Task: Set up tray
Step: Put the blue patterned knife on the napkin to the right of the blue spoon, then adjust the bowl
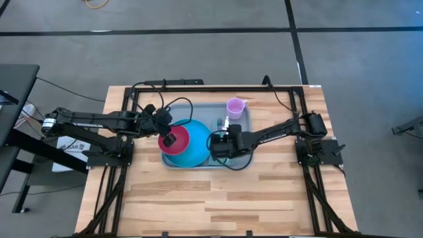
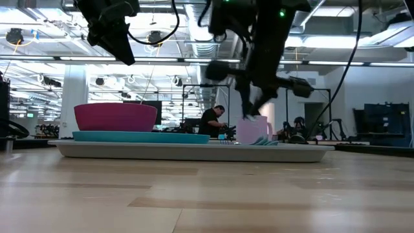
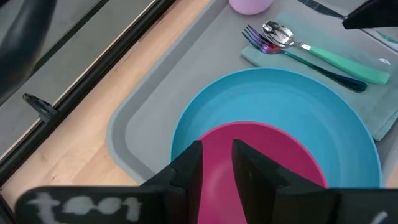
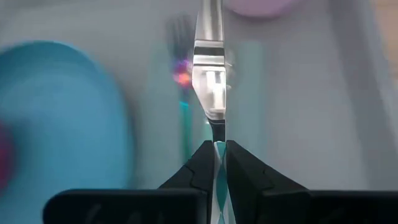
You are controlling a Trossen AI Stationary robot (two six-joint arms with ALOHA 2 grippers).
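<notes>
The left gripper [image 1: 170,139] hangs over the pink bowl [image 1: 176,140], its fingers [image 3: 186,171] a little apart with nothing between them. The bowl sits on the blue plate [image 1: 195,155], which lies at the left end of the tray [image 1: 245,125]. The tray rests on the wooden table [image 1: 218,198], towards its far edge, directly under both grippers. To the right, the right gripper [image 4: 219,155] is clenched on the teal handle of a knife [image 4: 210,87], blade pointing away from the wrist. The right wrist view best shows that grip; from overhead the arm hides it. The left wrist view alone makes clear a fork [image 3: 292,53] and spoon [image 3: 323,56] lying on a pale napkin [image 3: 373,106]. A lilac cup [image 1: 235,106] stands in the tray's far right corner. From table level, a person [image 2: 211,121] sits far behind.
</notes>
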